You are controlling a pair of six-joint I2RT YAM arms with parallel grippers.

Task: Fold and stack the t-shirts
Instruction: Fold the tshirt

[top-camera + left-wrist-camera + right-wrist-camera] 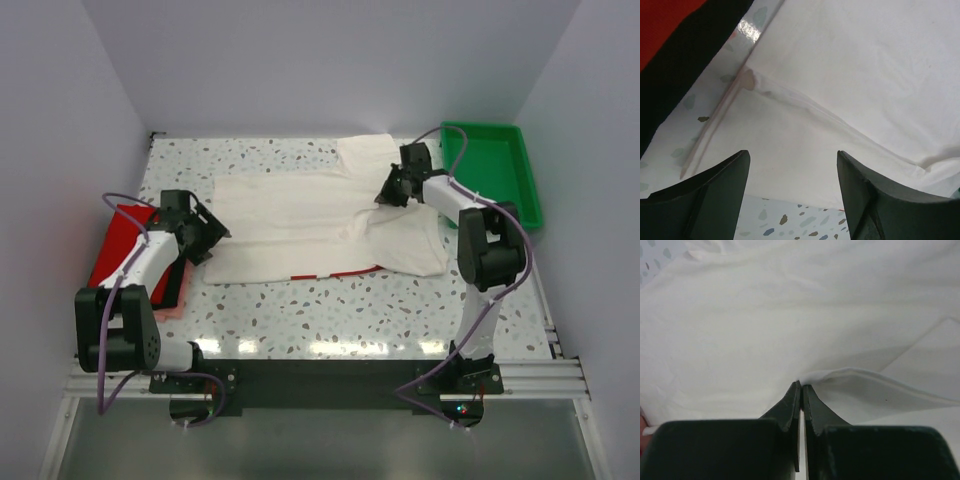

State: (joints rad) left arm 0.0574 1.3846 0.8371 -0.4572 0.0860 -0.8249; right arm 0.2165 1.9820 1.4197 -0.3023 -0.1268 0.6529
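Black fingers of the right gripper [801,389] fill the near edge of the right wrist view, pressed together with no gap. A small ridge of the cream-white t-shirt [300,215] puckers at their tips, so the pinch appears to have caught a thin fold of cloth, probably to lift it over as a fold. The shirt lies spread across the middle of the desk [330,320], flat but softly creased, matte and limp, with a strip of red trim showing along its near hem.

At the shirt's left edge the left gripper [790,192] hangs with its jaws wide apart, holding nothing. A stitched seam runs beneath it, which looks like a spot chosen for the matching grasp.

Left of that arm, a red t-shirt [115,245] and a dark t-shirt [695,60] lie together, apparently the stack. A glossy green tray [500,170] sits at the far right corner, apart from the cloth. The desk top is smooth and speckled.
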